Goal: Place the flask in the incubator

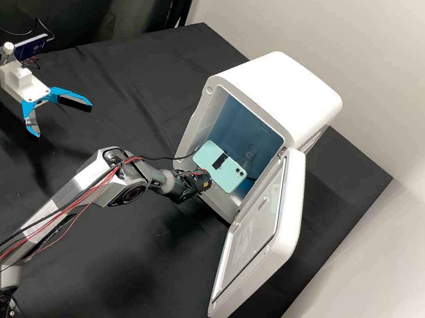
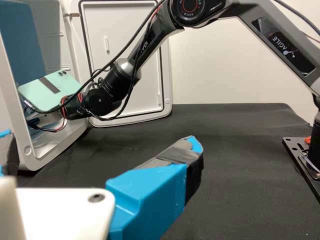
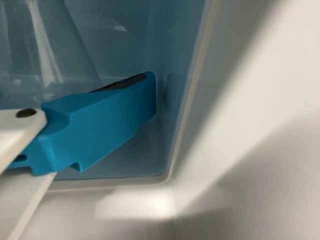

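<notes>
Black bench (image 1: 106, 249). White incubator (image 1: 285, 85) stands on it at the far right, door (image 1: 266, 223) swung open. Right arm (image 1: 110, 182) reaches into the chamber. Right gripper (image 3: 140, 95) is inside by the blue wall; can't tell if it's open or closed. Left gripper (image 1: 62, 120) hovers over the bench's left side, well apart, fingers (image 1: 67, 95) spread, holding nothing. Mint phone (image 1: 221, 168) sits on the right wrist. Flask (image 1: 251, 152): probably the faint clear shape deep inside the incubator.
</notes>
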Robot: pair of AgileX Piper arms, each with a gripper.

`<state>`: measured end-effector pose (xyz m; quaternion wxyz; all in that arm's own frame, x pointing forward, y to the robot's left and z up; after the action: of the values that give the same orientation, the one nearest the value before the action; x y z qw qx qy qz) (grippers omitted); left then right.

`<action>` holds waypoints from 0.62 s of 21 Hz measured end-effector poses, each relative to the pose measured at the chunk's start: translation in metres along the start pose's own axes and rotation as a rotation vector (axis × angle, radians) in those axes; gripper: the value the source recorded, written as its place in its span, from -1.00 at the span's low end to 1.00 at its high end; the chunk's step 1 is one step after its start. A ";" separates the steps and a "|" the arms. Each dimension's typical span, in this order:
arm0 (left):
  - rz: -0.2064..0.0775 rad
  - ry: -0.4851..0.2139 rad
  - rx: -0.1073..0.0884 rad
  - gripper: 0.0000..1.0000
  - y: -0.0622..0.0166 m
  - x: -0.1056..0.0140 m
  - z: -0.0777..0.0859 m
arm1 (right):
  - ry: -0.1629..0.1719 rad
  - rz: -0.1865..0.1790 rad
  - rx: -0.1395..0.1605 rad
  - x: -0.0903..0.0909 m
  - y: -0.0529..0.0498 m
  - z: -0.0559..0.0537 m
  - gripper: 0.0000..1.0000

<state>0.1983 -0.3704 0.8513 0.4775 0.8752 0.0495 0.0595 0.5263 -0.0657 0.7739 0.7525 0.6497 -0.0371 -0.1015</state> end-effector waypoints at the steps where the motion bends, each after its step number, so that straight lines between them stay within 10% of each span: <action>1: 0.000 0.000 0.000 1.00 0.0000 0.000 0.000 | 0.000 0.000 0.002 0.000 0.000 0.000 1.00; 13: 0.000 0.000 0.000 1.00 0.0000 0.000 0.000 | 0.001 0.000 0.008 0.000 0.000 0.000 1.00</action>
<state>0.1983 -0.3704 0.8513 0.4775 0.8752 0.0495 0.0595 0.5263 -0.0657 0.7739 0.7498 0.6528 -0.0371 -0.1013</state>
